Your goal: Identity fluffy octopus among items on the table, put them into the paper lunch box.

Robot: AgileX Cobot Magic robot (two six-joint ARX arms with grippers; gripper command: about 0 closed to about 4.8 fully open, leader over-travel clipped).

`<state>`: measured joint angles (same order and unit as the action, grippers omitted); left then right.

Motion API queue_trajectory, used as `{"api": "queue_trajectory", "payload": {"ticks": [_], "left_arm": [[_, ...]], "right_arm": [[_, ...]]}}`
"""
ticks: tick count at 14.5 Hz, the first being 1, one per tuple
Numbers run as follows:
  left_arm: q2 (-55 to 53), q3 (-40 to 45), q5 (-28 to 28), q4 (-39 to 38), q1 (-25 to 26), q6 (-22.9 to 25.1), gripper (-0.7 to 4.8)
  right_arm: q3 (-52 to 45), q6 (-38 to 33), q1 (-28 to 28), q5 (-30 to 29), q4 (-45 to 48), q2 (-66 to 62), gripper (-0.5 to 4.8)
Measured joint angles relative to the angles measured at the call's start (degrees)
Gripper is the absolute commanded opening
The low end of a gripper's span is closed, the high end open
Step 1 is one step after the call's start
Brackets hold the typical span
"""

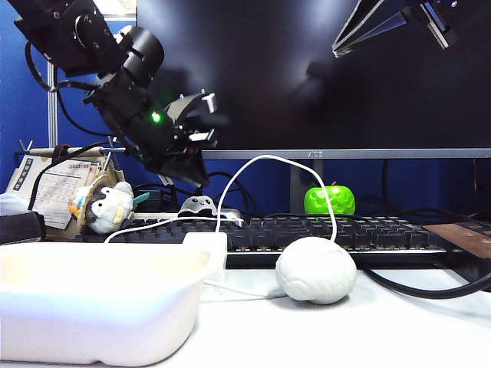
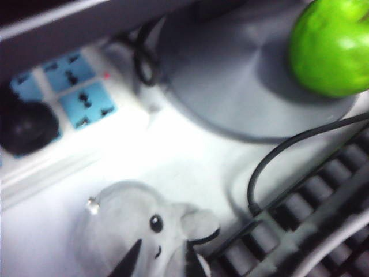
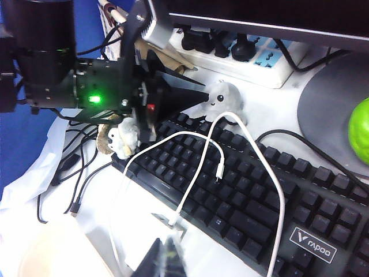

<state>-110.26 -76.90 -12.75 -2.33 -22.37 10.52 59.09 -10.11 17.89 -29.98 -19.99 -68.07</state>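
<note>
Left arm over octopus, behind keyboard point(image 3: 248, 190)

Box point(image 1: 100, 322) sits at the table's near left, well apart from the catch. Octopus point(image 2: 144, 225) lies straight below my left gripper point(image 2: 161, 265), squat with no clear long axis, against the keyboard edge and near the power strip point(image 2: 63, 104). My tips are slightly parted over its face, holding nothing. My right gripper point(image 1: 341, 47) hangs high and far, fully shut

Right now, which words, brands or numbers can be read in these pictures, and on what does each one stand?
"rapoo": on the black keyboard, among its keys.
Monitor bezel: a small logo, too blurred to read.
Paper calendar sheet: print too small to read.
Keycaps: no legends readable.
Left claw and right claw: no markings.
</note>
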Motion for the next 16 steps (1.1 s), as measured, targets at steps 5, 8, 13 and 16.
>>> {"api": "queue_trajectory", "payload": {"ticks": [5,8,13,16], "left_arm": [[-0.22,0.0,-0.04,0.37,0.0,0.02,3.75],[-0.66,0.0,-0.02,0.59,0.0,0.0,3.75],[-0.68,0.0,-0.02,0.87,0.02,-1.62,3.74],[-0.7,0.0,-0.02,1.11,0.02,-2.4,3.74]], "right_arm": [[0.0,0.37,0.0,0.0,0.0,0.0,-0.06],[0.0,3.67,0.0,0.42,0.07,-0.13,-0.06],[-0.07,13.27,0.0,0.46,0.48,-5.79,-0.06],[-0.13,17.73,0.0,0.81,2.43,-7.76,-0.06]]}}
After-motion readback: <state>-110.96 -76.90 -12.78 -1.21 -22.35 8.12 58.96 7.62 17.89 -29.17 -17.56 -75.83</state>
